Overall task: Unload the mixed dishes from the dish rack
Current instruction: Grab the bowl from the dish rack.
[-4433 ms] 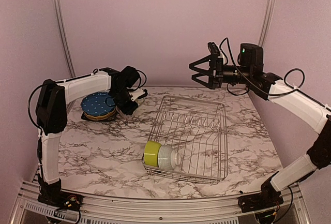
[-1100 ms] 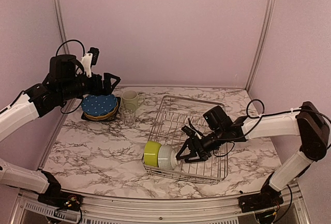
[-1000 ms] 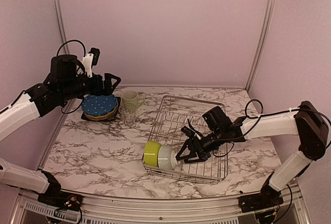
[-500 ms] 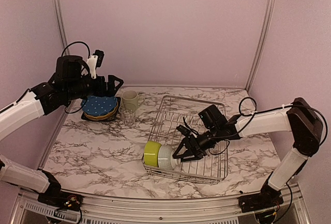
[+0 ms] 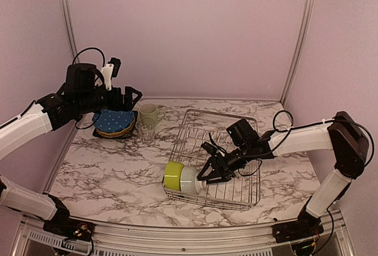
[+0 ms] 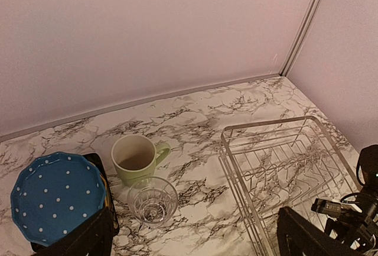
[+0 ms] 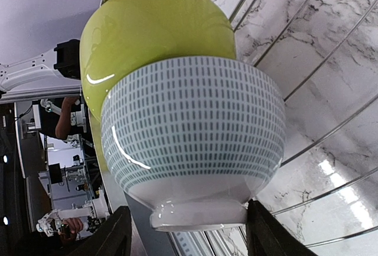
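1 dish rack of silver wire on the right half of the marble table. Inside it, at the near left corner, 2 bowls on their sides, nested. 1 lime-green bowl outermost. 1 white ribbed bowl tucked into it, foot toward the right arm.

On the table left of the rack, 1 pale green mug, upright, handle toward the rack. Just beside it on the near side, 1 small clear glass. At the far left, 1 stack of plates with 1 blue dotted plate on top. Beneath it, 1 orange rim and 1 black edge. Full count of the stack not discernible.

Low inside the rack, right gripper with its 2 fingers apart, 1 on each side of the ribbed bowl's foot ring; contact not discernible.

Above the plate stack, left gripper in the air, 2 fingers spread wide.
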Robot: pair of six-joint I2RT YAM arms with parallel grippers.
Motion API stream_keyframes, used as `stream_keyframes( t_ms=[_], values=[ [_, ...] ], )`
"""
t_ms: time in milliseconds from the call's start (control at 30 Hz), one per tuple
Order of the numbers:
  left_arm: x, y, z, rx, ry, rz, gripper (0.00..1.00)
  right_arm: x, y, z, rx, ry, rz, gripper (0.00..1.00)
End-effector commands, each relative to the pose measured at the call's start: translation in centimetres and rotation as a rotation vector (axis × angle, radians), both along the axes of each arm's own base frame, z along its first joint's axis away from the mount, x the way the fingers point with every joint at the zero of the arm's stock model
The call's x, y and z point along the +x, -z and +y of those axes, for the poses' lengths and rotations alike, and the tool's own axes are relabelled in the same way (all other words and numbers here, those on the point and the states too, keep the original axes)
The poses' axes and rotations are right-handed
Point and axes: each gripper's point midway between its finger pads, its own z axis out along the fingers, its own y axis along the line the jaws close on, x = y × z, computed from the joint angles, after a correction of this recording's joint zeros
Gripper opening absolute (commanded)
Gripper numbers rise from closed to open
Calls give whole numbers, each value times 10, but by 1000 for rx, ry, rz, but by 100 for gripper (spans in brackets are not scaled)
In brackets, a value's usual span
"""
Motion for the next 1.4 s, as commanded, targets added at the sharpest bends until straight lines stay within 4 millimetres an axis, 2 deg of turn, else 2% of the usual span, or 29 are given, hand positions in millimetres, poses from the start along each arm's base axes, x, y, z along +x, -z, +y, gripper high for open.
stream_keyframes(
  t_ms=[0, 167, 433, 733, 1167, 1367],
  values=[
    [1, -4, -1, 4, 6, 0, 99, -3, -5, 8, 22, -24, -1, 61],
    [1, -5, -1, 3, 6, -1, 99, -8, -5, 16, 16, -42, -4, 59],
    [0, -5, 0, 4, 5, -2, 99, -10, 0, 10, -16, -25, -5, 54],
    [-2, -8, 0, -2, 12, -10, 99, -4, -21, 12, -3, -17, -55, 39],
    [-5, -9, -3, -14, 31, -18, 99, -4, -45, 5, 7, 2, -102, 31],
    [-9, -11, -10, -33, 77, -21, 99, 3, -62, -1, 37, 27, -133, 28]
  ],
)
